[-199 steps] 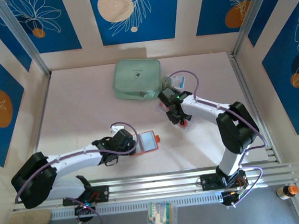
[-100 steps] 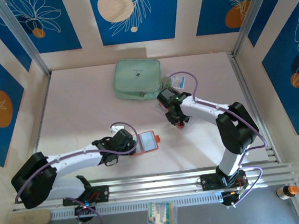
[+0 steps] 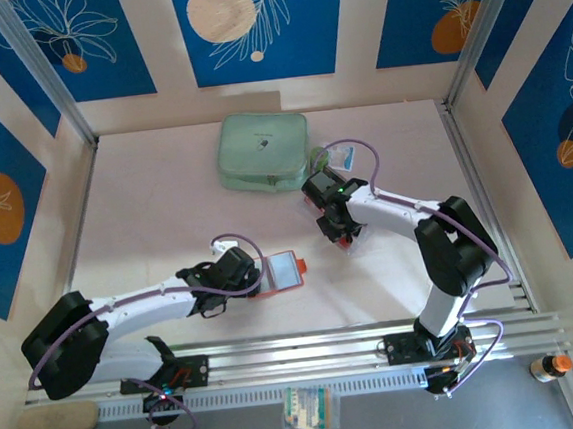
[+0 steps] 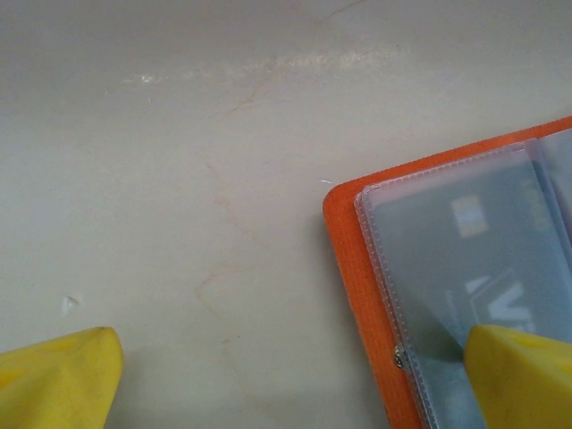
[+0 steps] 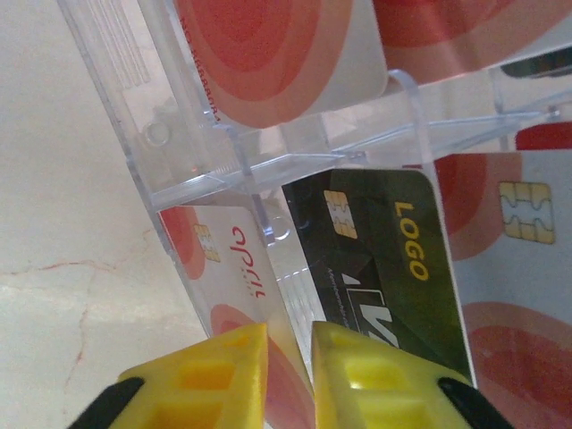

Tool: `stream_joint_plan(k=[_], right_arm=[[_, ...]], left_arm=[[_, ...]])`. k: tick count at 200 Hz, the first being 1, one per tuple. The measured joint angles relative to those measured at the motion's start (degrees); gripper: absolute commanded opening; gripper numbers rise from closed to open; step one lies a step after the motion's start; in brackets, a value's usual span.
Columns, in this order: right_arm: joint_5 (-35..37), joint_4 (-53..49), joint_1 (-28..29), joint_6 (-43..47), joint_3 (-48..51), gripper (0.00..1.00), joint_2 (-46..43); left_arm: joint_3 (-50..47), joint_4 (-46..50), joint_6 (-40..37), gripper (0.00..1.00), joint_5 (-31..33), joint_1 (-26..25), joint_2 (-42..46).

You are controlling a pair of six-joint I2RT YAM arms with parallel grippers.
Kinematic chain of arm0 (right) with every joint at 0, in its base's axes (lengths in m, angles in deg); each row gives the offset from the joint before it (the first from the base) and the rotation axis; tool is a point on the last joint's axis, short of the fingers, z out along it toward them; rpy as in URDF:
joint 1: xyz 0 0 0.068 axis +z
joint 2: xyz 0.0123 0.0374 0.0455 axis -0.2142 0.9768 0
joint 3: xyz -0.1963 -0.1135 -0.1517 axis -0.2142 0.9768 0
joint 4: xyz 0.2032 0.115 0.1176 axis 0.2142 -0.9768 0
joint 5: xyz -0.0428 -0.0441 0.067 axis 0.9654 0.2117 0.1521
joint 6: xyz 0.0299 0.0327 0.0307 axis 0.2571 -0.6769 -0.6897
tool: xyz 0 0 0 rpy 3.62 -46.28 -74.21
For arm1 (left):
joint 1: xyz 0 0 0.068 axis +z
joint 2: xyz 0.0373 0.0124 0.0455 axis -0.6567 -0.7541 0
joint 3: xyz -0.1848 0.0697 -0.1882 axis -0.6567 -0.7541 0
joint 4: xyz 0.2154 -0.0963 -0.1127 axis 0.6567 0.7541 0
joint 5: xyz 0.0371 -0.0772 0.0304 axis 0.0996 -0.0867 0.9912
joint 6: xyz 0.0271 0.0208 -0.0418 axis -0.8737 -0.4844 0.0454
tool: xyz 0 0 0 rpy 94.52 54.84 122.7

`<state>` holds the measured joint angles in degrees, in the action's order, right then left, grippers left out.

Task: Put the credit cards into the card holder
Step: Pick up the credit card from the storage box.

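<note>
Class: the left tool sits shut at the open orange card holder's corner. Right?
No. The left tool is wide open, not shut; the left wrist view shows its jaws far apart at the corner of the open orange card holder.

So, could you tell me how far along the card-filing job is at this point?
Done: the card holder lies open, one grey card apparently already in its clear pocket. In hand: the left gripper stands open at the holder's edge; the right gripper has its fingers nearly together around a card edge at the clear tray. Left: the credit cards in that tray.
</note>
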<state>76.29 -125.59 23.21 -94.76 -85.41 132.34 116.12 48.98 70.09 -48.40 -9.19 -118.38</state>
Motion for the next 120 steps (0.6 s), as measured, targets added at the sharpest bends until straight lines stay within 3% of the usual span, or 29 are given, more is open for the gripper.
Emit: stream_joint_plan(k=[88, 120], right_arm=[[-4.87, 0.04, -0.17, 1.53, 0.44, 0.0, -3.26], [-6.49, -0.68, -0.22, 1.7, 0.2, 0.0, -5.68]], left_arm=[[0.0, 0.17, 0.0, 0.98, 0.02, 0.0, 0.52], [0.0, 0.96, -0.02, 0.98, 0.04, 0.0, 2.01]])
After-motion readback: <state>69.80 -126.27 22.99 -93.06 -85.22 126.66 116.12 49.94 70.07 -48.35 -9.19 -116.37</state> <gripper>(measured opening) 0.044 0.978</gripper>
